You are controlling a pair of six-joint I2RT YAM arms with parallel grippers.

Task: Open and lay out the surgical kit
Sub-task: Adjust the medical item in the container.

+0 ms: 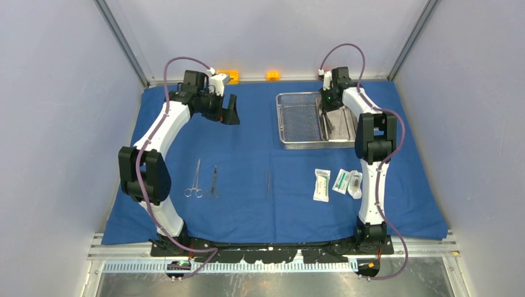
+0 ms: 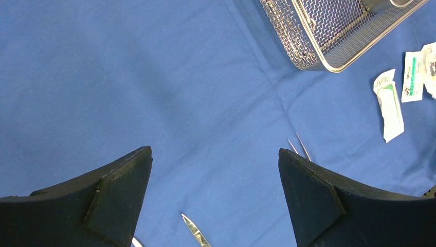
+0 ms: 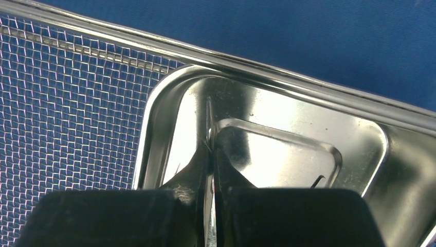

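Top view, dial centred on the blue cloth (image 1: 260, 154), 12 o'clock far from you.

Nearest your bases, flat on the cloth:
- scissors (image 1: 193, 180) and forceps (image 1: 214, 180), side by side at 8 o'clock
- tweezers (image 1: 267, 184) at 6 o'clock
- three white packets (image 1: 341, 180), in a row at 4 to 5 o'clock

Further out, the left claw (image 1: 230, 111) hangs at 10 o'clock above bare cloth. It is released, fingers spread wide, nothing between them.

The wire-mesh basket (image 1: 298, 120) sits at 1 o'clock, with the steel tray (image 1: 337, 127) inside its right half.

The right claw (image 3: 211, 141) is down in the tray. Its fingers are pinched nearly together on what looks like a thin metal instrument, though glare makes that grip hard to confirm.

Two orange blocks (image 1: 273, 75) lie off the cloth at 12 o'clock.
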